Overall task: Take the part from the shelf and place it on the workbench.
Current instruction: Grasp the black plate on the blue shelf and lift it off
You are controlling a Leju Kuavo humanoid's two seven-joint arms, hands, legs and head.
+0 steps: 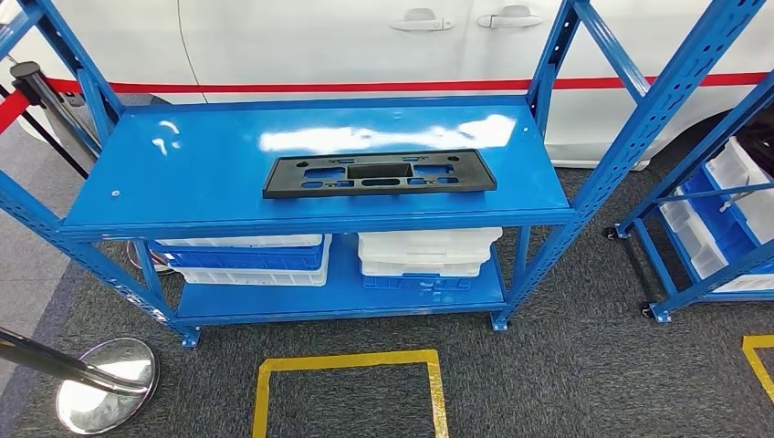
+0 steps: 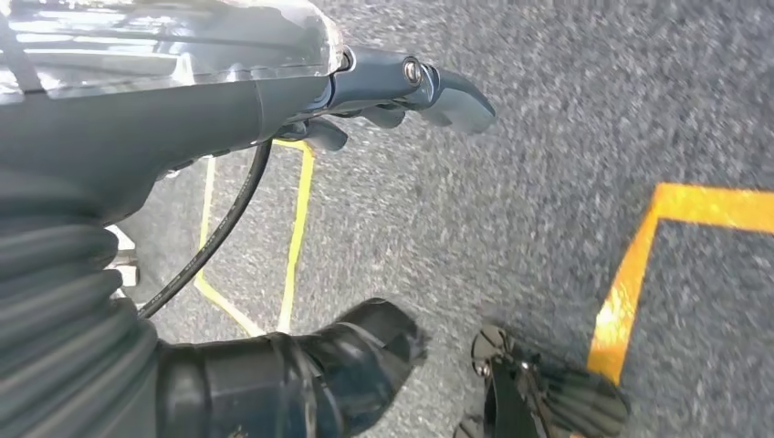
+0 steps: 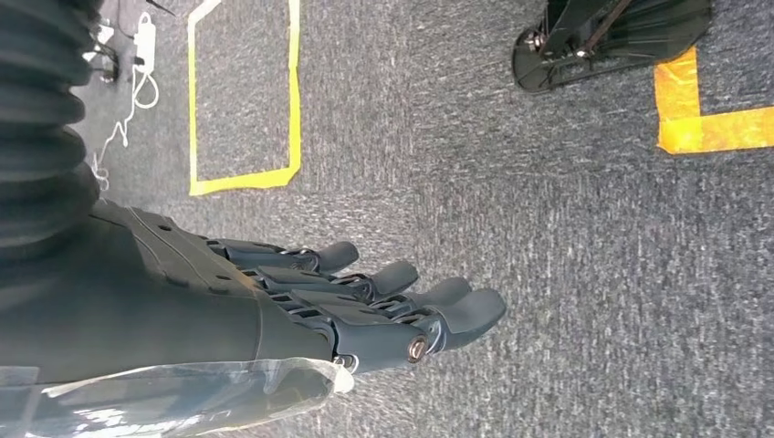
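Note:
The part (image 1: pixel 379 173) is a flat black plastic plate with cut-outs, lying lengthwise on the top board of the blue shelf (image 1: pixel 183 173), right of its middle. My left hand (image 2: pixel 365 100) hangs over the grey carpet with its fingers stretched out and nothing in it. My right hand (image 3: pixel 365 301) also hangs above the carpet, fingers straight and side by side, holding nothing. Both hands are far from the part.
White and blue bins (image 1: pixel 429 255) are stacked on the shelf's lower board. A second blue rack (image 1: pixel 721 210) with bins stands at the right. A white car (image 1: pixel 365 46) is behind the shelf. A chrome stanchion base (image 1: pixel 105 381) sits at lower left. Yellow tape (image 1: pixel 347 365) marks the carpet.

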